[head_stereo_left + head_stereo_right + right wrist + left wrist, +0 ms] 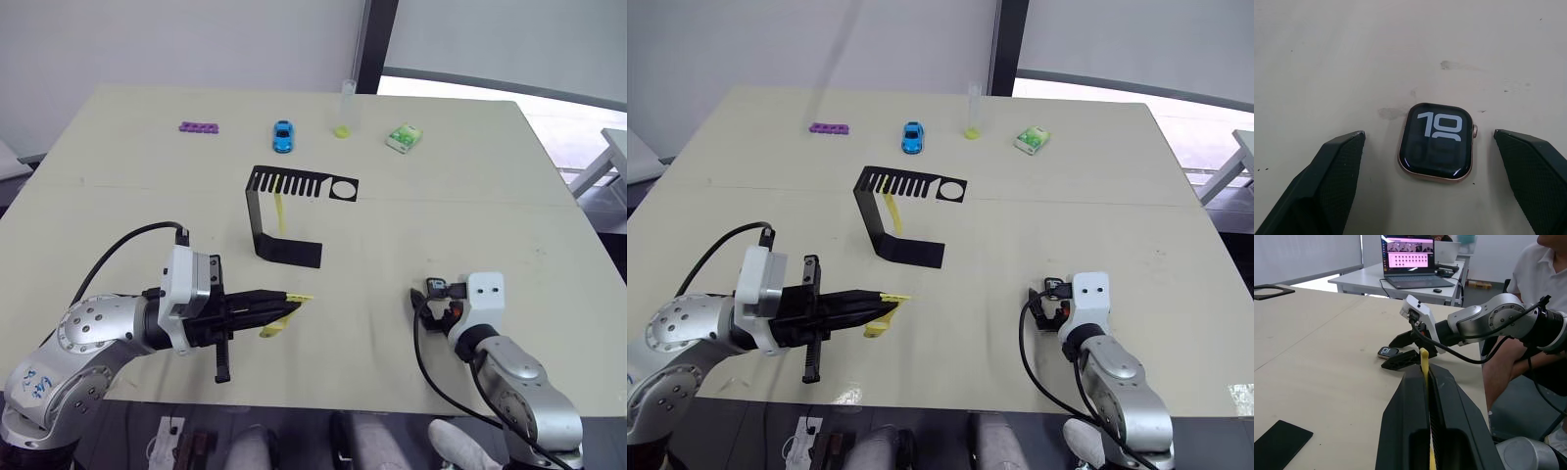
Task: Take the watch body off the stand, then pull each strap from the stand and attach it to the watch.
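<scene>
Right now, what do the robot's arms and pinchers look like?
Both arms are rounded silver-grey metal with small screw holes. Each ends in a white boxy wrist block, with a black cable looping into it. The left gripper and the right gripper each have two black, wedge-shaped fingers with a bumpy textured surface.

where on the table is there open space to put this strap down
Bare table lies between the stand and the right gripper, and along the left edge. The far edge is crowded: purple piece, toy car, tube, packet.

The stand (286, 220) sits mid-table (118, 176), one strap (280, 211) hanging in it, the watch body (1436, 142) lying nearer on the right.
</scene>
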Action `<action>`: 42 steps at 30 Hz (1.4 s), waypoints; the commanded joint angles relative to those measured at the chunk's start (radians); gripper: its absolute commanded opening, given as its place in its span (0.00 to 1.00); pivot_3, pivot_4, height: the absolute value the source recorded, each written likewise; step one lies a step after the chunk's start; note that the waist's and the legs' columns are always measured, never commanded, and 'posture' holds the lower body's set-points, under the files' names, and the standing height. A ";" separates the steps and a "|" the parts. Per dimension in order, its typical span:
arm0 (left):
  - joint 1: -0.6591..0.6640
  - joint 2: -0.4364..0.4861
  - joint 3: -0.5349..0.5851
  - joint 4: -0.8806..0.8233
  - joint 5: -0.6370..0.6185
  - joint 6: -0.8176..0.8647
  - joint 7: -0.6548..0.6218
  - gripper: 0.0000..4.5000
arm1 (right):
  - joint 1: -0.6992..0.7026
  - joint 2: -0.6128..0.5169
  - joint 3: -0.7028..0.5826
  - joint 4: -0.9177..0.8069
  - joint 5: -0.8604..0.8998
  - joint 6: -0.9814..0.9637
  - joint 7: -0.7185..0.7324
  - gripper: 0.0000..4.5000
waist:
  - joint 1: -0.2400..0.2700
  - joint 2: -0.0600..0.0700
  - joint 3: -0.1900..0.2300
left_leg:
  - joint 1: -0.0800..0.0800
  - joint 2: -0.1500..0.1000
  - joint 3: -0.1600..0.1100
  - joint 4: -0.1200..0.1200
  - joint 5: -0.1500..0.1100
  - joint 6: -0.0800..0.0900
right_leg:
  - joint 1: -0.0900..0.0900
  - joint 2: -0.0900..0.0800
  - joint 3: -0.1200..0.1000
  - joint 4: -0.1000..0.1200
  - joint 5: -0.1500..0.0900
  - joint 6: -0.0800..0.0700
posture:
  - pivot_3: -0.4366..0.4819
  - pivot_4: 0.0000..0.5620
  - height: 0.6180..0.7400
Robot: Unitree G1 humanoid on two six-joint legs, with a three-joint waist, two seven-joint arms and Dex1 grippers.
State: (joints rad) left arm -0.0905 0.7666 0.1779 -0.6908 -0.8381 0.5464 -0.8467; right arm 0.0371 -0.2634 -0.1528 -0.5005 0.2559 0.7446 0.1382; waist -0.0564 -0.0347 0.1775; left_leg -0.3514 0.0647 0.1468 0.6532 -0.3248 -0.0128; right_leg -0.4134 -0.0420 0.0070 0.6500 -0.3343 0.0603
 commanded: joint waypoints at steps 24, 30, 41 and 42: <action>0.009 0.039 0.027 0.015 0.008 -0.024 -0.035 0.00 | 0.018 0.035 -0.013 0.095 0.011 0.002 0.015 0.33 | -0.001 -0.011 -0.007 | 0.001 0.001 0.000 -0.001 0.000 0.000 | 0.001 -0.001 -0.001 0.000 0.000 -0.001 | 0.48 0.27 1.00; 0.010 0.036 0.027 0.014 0.017 -0.029 -0.037 0.00 | 0.001 0.017 -0.027 0.089 0.045 0.003 0.057 0.33 | -0.003 -0.011 -0.007 | 0.001 0.001 0.000 -0.001 0.000 0.000 | 0.001 -0.001 0.000 0.000 0.000 -0.001 | 0.48 0.27 1.00; 0.019 0.035 0.032 0.026 0.023 -0.042 -0.044 0.00 | -0.014 -0.063 -0.039 0.083 0.068 -0.058 0.132 0.98 | 0.002 -0.011 -0.007 | 0.000 0.000 -0.001 -0.001 -0.001 0.001 | 0.001 -0.002 -0.001 -0.002 0.000 -0.001 | 0.48 0.27 1.00; 0.019 0.034 0.031 0.028 0.023 -0.044 -0.044 0.00 | -0.014 -0.075 -0.038 0.089 0.068 -0.079 0.147 0.98 | 0.002 -0.010 -0.006 | 0.000 0.000 -0.001 -0.001 -0.001 0.001 | 0.001 -0.002 -0.001 -0.002 0.000 -0.001 | 0.48 0.27 1.00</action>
State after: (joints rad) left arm -0.0713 0.7992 0.1859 -0.6543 -0.8166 0.5216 -0.8826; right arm 0.0155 -0.3197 -0.1744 -0.4237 0.3210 0.6914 0.2547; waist -0.0542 -0.0448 0.1712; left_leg -0.3515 0.0647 0.1461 0.6518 -0.3257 -0.0114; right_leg -0.4125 -0.0436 0.0058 0.6475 -0.3346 0.0597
